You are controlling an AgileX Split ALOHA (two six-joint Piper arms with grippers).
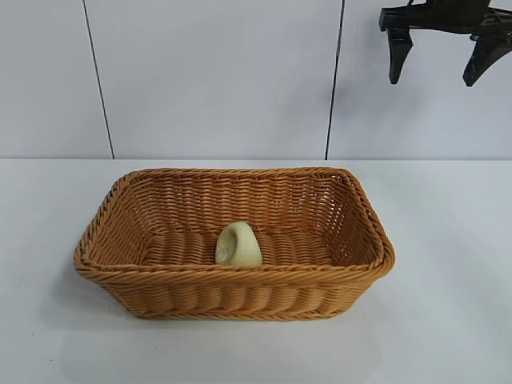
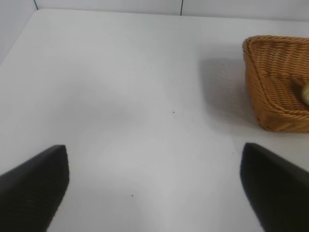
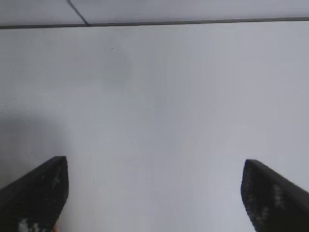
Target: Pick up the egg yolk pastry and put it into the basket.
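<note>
Inside basket [image 1: 232,282]: egg yolk pastry [image 1: 238,245].

The right gripper [image 1: 442,58] is cut off by the exterior view's top edge. In the left wrist view the basket [image 2: 275,92] runs off the edge, so the egg yolk pastry [image 2: 306,94] inside it is only a sliver.

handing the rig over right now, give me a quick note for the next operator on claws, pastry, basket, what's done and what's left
Right claw: open, empty, up high beyond the basket's right end, clear of it.
Left claw: open, empty, over bare table off one end of the basket; not seen in the exterior view.
Egg yolk pastry: inside the basket, on its floor near the front wall, tipped on edge.
Done: pastry is in the basket and released.
Left: nothing on the pastry; at most, park the right arm.
</note>
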